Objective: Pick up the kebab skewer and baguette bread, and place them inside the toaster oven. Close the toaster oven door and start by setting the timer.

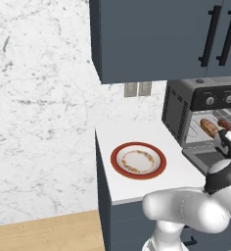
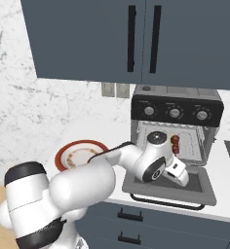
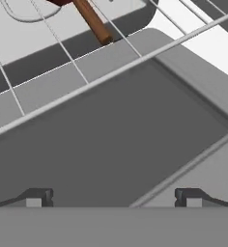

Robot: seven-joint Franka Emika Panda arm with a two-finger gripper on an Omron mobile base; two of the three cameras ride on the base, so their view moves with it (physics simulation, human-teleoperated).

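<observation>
Nearest my hand cam: the two-finger gripper (image 3: 113, 198), its dark fingertips (image 3: 38, 197) spread wide at 7 and 5 o'clock with nothing between them, so released. Directly under it I see the toaster oven door (image 3: 111, 144), a flat dark grey drop-down panel with a glass window, lying open and level.

Past the door's hinge edge runs the thin wire rack (image 3: 87, 79). At 12 o'clock on the hand cam the kebab skewer (image 3: 92, 21) shows its brown wooden stick end, angled across the rack wires, with a dark red chunk at the top edge.

Right base cam: the gripper (image 2: 180, 174) sits low over the open door (image 2: 204, 192), and the skewer's dark red chunks (image 2: 175, 141) are on the rack inside the cavity, at 12 o'clock from the hand.

Left base cam: the boxy dark grey toaster oven (image 1: 178, 110) has a vented side and black knob panel on top. Inside it lies the small golden-brown baguette bread (image 1: 209, 127) with slashed crust, with the skewer (image 1: 224, 123) just beside it at 3 o'clock. Both are in the oven.

The red-rimmed round plate (image 1: 138, 161) sits on the white counter (image 1: 117, 188) at 9 o'clock from the oven, well apart from it.
</observation>
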